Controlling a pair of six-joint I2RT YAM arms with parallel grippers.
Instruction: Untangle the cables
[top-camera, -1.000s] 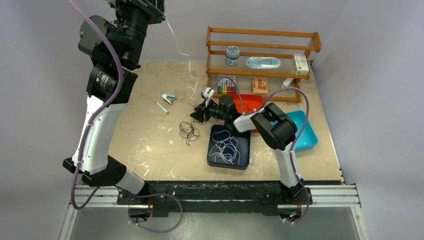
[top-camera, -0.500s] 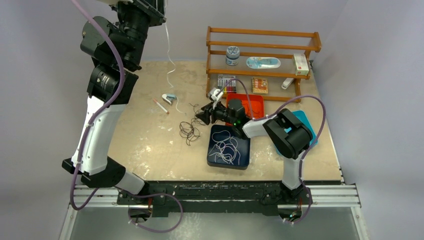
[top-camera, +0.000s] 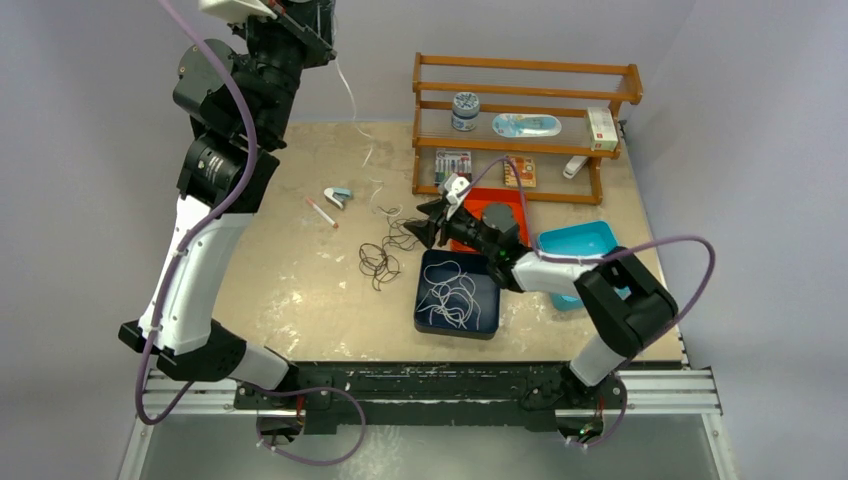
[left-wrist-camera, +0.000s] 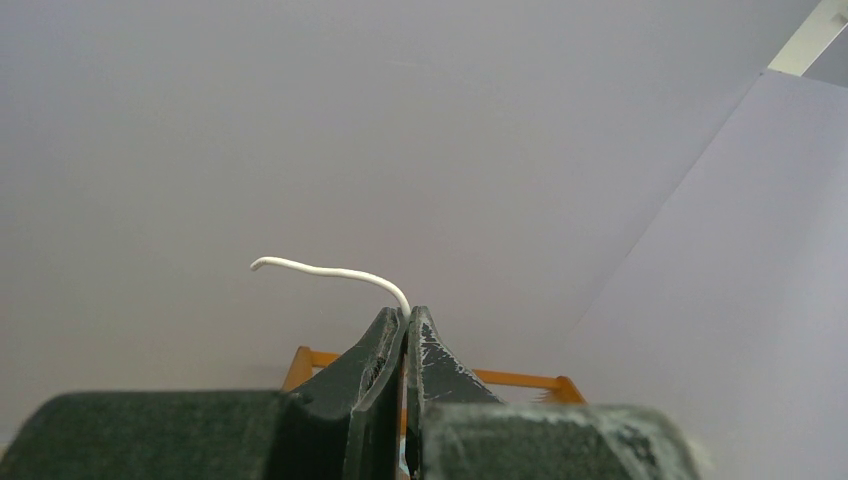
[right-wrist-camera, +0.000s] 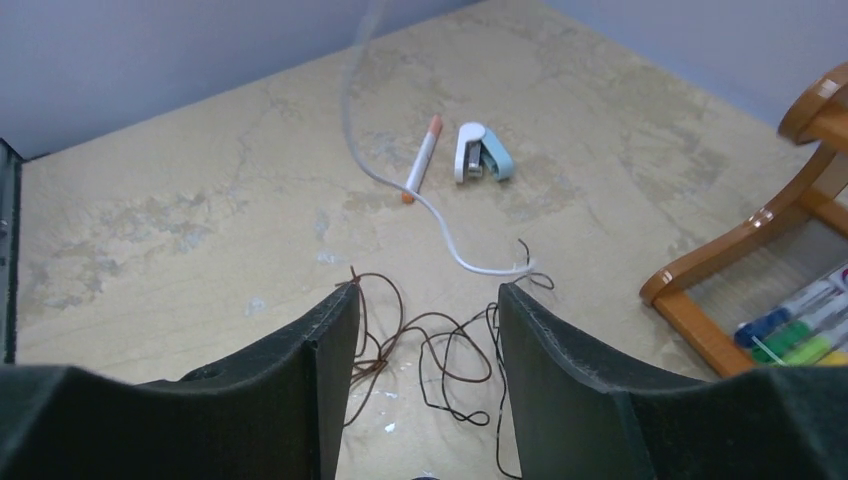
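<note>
Left tool (left-wrist-camera: 407, 314) is raised high and pinches the white cable (left-wrist-camera: 330, 272). The cable hangs down, its lower end on the tabletop (right-wrist-camera: 150, 200) beside the dark cables (right-wrist-camera: 440, 350). Right tool (right-wrist-camera: 425, 300) hovers part open, well above the dark cables, gripping nothing.

A thin white wire (top-camera: 352, 100) hangs wavy from high at 11 o'clock, its lower end meeting a flat, curly tangle of thin dark brown and black wires (top-camera: 378, 262) at centre.
</note>
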